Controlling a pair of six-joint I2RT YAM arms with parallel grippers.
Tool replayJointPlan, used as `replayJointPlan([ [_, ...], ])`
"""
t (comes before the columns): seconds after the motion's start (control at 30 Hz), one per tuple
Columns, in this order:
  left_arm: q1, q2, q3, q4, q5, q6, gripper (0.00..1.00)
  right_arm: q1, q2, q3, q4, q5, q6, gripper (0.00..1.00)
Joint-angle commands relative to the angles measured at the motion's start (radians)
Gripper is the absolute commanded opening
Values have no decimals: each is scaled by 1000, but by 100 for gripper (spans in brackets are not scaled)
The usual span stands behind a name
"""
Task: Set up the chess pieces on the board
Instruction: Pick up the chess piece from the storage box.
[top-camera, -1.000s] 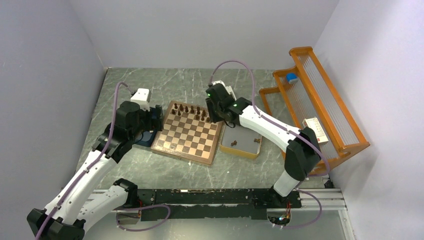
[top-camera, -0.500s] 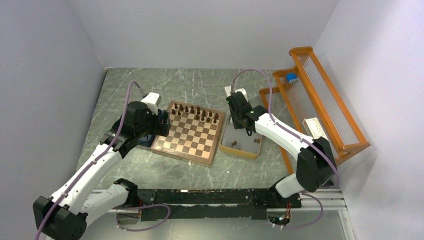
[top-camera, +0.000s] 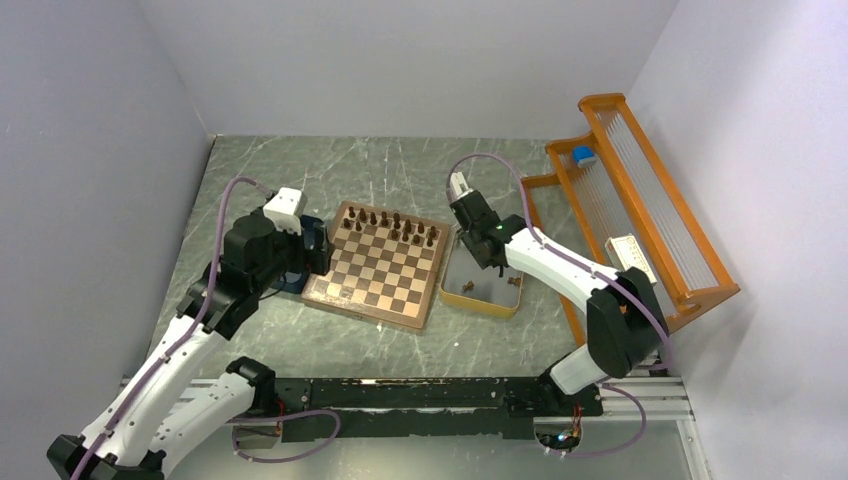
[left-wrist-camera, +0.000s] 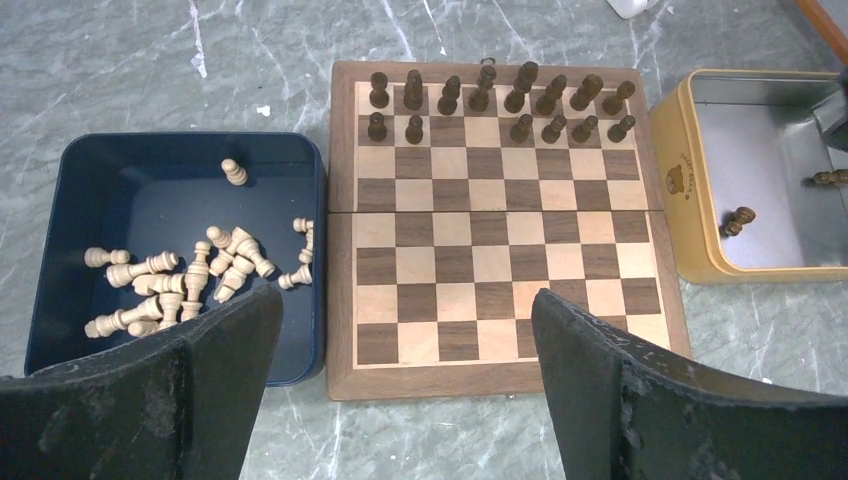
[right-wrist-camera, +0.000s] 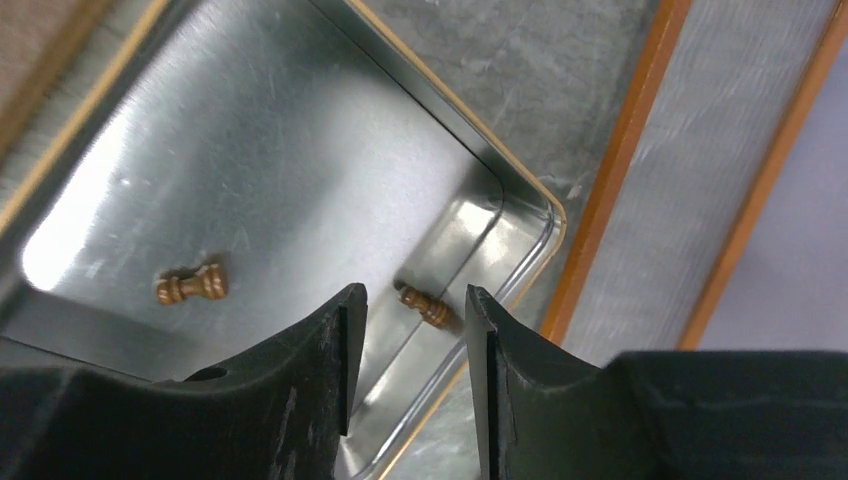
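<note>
Your released right fingers (right-wrist-camera: 300, 380) hover over a pawn (right-wrist-camera: 425, 305) lying against the wall of the tin (right-wrist-camera: 480, 195); closing may flick it away. Left fingers (left-wrist-camera: 620, 400) gape empty.

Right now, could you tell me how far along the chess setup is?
Done: dark pieces fill the far two rows of the board, bar a gap in the second row. In hand: the open right gripper hangs over the yellow tin, which holds two loose dark pieces. Left: those two, plus the light pieces heaped in the blue tray.
</note>
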Motion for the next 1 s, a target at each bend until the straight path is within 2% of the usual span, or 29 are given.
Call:
replayJointPlan([
  [0.0, -31, -37, 5, -14, -52, -3, 99, -5, 51, 11, -70, 78, -115, 45],
  [0.2, -56, -100, 3, -19, -119, -9, 99, -5, 72, -25, -76, 97, -195, 41],
  [0.57, -68, -113, 5, -20, -133, -11, 99, -4, 112, -98, -88, 3, -378, 39],
  [0.63, -70, -111, 3, -18, -130, -10, 99, -5, 124, -113, -83, 24, -412, 37],
  [0.97, -78, -113, 5, -22, -133, -12, 99, -3, 174, -101, -73, -21, -470, 37],
])
